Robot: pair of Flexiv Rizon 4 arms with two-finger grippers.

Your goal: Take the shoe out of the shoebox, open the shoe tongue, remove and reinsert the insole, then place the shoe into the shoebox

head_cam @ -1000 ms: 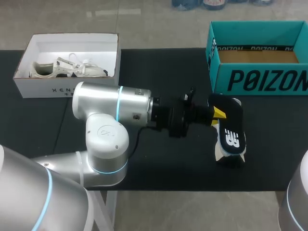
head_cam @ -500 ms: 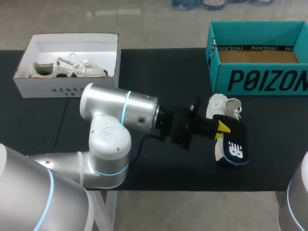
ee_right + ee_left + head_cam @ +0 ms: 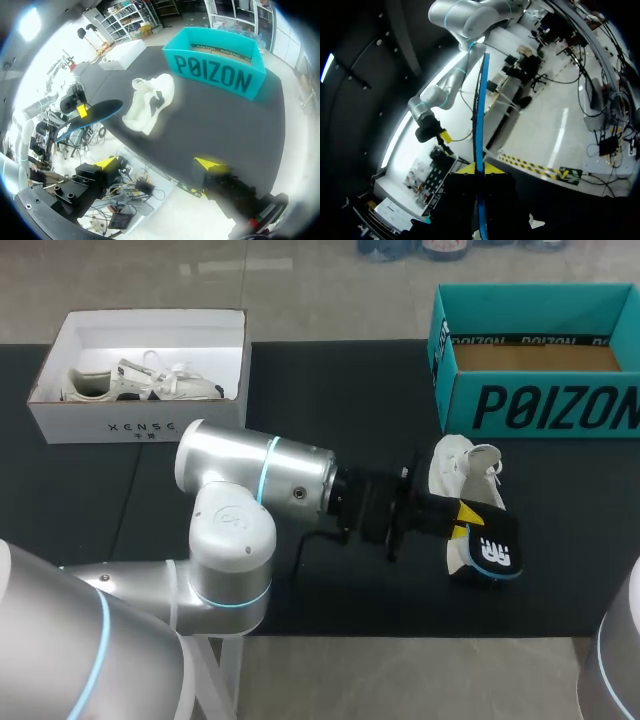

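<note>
The teal shoebox (image 3: 540, 405) carries one word in large dark block capitals across its front wall, which also shows in the right wrist view. The same word is repeated in small capitals along a dark band on the inside of its far wall. The white box (image 3: 140, 426) bears a short line of small, widely spaced dark capitals on its front wall, and the dark insole (image 3: 490, 552) shows a white logo mark on the face turned upward.

We're in a robotics lab here: our silver left arm (image 3: 250, 470), blue-ringed at the joints, and its twin right arm (image 3: 625, 680) stand at a black-topped table (image 3: 340, 390) staged with a teal cardboard shoebox (image 3: 540, 405) and a white cardboard box (image 3: 140, 425) of pale sneakers (image 3: 150, 383).
</note>
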